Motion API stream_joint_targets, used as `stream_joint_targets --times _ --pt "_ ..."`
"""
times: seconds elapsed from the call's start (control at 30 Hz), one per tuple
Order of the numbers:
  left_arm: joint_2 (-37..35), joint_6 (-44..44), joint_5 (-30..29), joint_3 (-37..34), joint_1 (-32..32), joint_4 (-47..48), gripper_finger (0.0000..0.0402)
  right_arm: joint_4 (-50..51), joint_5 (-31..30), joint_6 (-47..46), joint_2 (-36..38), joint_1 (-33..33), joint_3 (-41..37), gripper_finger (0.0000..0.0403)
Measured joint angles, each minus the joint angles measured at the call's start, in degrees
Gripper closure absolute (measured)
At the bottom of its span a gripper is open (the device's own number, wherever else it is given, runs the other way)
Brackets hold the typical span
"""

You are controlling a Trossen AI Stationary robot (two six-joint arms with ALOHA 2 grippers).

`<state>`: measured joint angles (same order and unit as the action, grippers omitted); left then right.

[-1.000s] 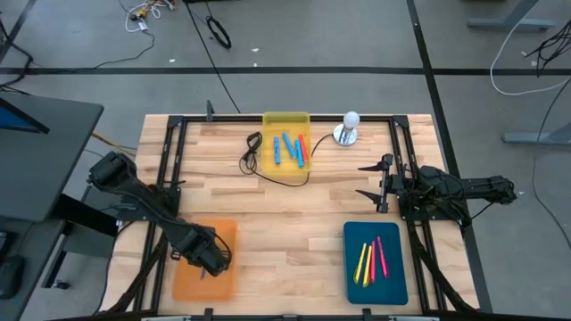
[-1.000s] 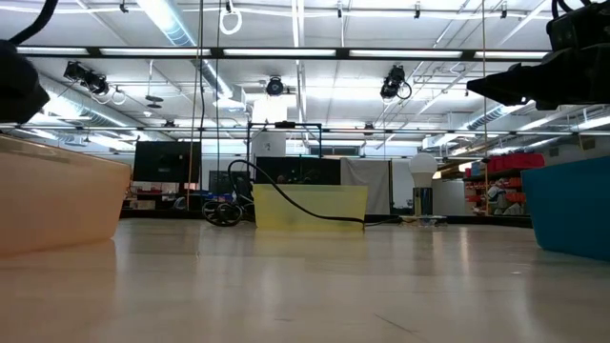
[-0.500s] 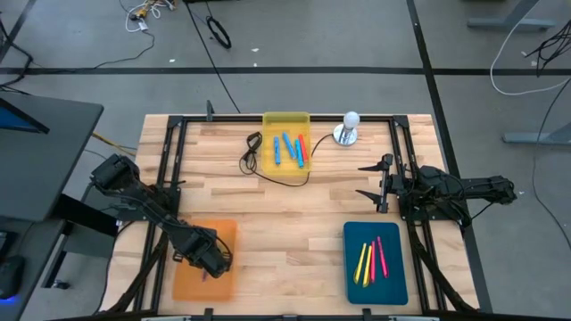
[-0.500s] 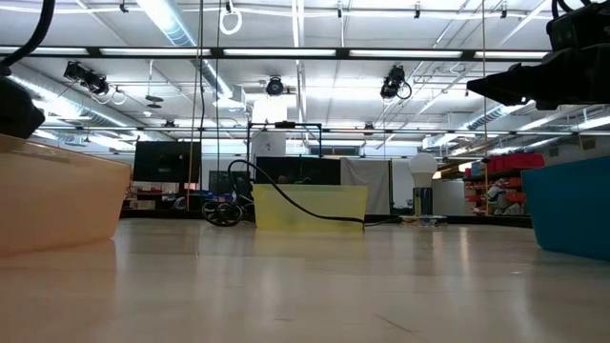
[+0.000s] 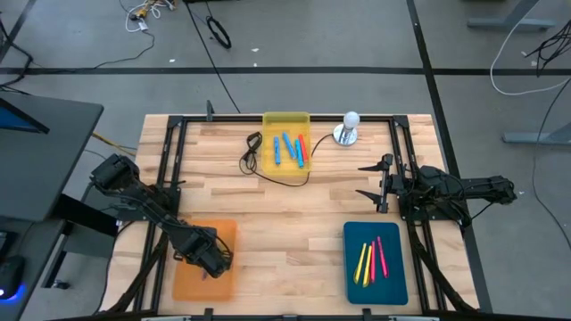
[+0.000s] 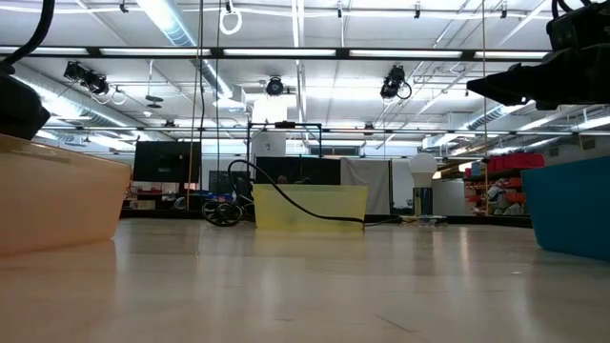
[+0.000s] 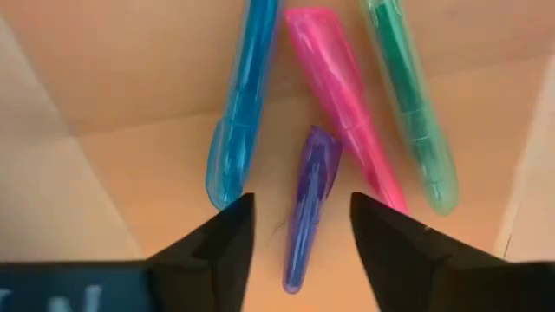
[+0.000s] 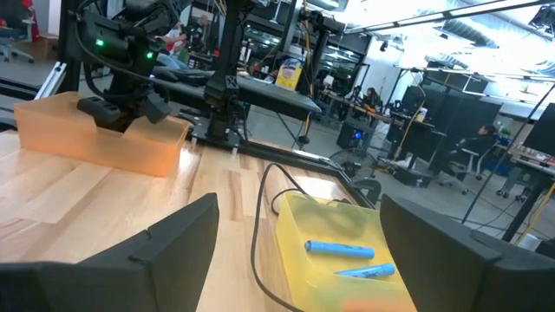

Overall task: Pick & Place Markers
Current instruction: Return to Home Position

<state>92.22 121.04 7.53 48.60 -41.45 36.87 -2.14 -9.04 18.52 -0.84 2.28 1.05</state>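
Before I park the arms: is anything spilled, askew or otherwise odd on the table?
Nothing is spilled: the markers all lie in the yellow tray, orange tray and teal tray. One oddity: the thin black cable loops close along the yellow tray's edge; I cannot tell whether it touches.

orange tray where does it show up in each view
High view: orange tray at lower left, under the left hand.
Low view: its wall at the left edge.
Left wrist view: its floor fills the picture, with markers lying on it.
Right wrist view: at the far left.
Shared landmark: the left hand, over the tray in the high and right wrist views.
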Motion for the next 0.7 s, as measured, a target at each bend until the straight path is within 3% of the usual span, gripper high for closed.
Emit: stream_joint_targets --times 0.43,0.53,0.7 --pt "-6.9 -0.8 -2.5 0.0 0.0 3.3 0.0027 0.0 0.0 0.0 0.0 0.0 0.0 0.0080" --pt "-9.3 -1.7 -3.2 0.3 0.5 4.2 0.0006 0.0 0.0 0.0 0.0 0.0 0.0 0.0080" --pt "-12.5 -4.5 -3.5 1.2 2.1 5.8 0.0014 0.0 0.0 0.0 0.0 0.0 0.0 0.0080"
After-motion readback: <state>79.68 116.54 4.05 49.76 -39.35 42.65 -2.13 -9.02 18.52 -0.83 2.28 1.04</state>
